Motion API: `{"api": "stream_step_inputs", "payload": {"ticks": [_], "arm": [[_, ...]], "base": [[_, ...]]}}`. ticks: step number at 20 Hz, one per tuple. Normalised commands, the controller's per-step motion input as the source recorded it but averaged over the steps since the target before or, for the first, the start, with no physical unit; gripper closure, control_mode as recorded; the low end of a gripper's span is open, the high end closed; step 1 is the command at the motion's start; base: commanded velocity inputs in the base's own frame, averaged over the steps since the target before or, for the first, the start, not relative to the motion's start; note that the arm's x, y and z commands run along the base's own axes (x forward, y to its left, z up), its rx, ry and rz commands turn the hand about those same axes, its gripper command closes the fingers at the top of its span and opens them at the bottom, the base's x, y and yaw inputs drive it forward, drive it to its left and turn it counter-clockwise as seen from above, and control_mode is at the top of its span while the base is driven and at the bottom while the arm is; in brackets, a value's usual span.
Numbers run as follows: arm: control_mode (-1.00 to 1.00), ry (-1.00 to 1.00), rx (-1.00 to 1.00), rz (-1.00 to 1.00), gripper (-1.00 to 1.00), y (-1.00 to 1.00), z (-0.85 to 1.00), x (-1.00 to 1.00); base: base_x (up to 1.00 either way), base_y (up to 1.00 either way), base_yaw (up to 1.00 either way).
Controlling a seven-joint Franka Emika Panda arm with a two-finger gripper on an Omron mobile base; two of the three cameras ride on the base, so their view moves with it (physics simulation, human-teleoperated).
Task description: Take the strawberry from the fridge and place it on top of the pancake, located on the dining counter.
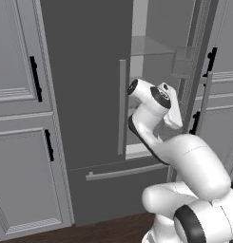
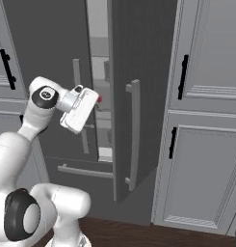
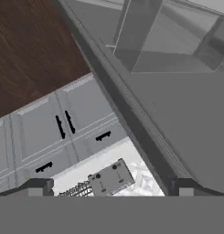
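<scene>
No readable text, labels or numbers anywhere.

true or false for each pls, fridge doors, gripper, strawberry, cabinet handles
1. The fridge's right door stands open. True.
2. The gripper is shut on the strawberry. False: its jaws are open and empty.
3. A small red strawberry shows inside the fridge, just past the hand. True.
4. The cabinets beside the fridge have long light grey handles. False: their handles are short and black.
5. The fridge's left door is swung wide open. False: it is closed.
</scene>
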Motion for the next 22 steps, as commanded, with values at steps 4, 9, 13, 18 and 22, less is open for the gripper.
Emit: {"api": "stream_step_inputs", "payload": {"ticks": [4,9,13,18,22], "arm": [[-1.00,0.45,-0.02,0.09,-1.00,-0.23,-0.44,0.71],[-1.00,0.29,-0.11,0.04,-1.00,-0.41,-0.45,0.27],[-1.00,0.11,-0.17,0.00,-1.00,-0.32,-0.29,0.13],[-1.00,0.02,-0.10,0.00,-1.00,-0.40,-0.06,-0.08],[-1.00,-0.01,0.00,0.00,-1.00,-0.70,0.00,-0.69]], "base": [[0.00,0.00,0.00],[0.00,0.00,0.00],[0.00,0.00,0.00],[0.00,0.00,0.00],[0.00,0.00,0.00]]}}
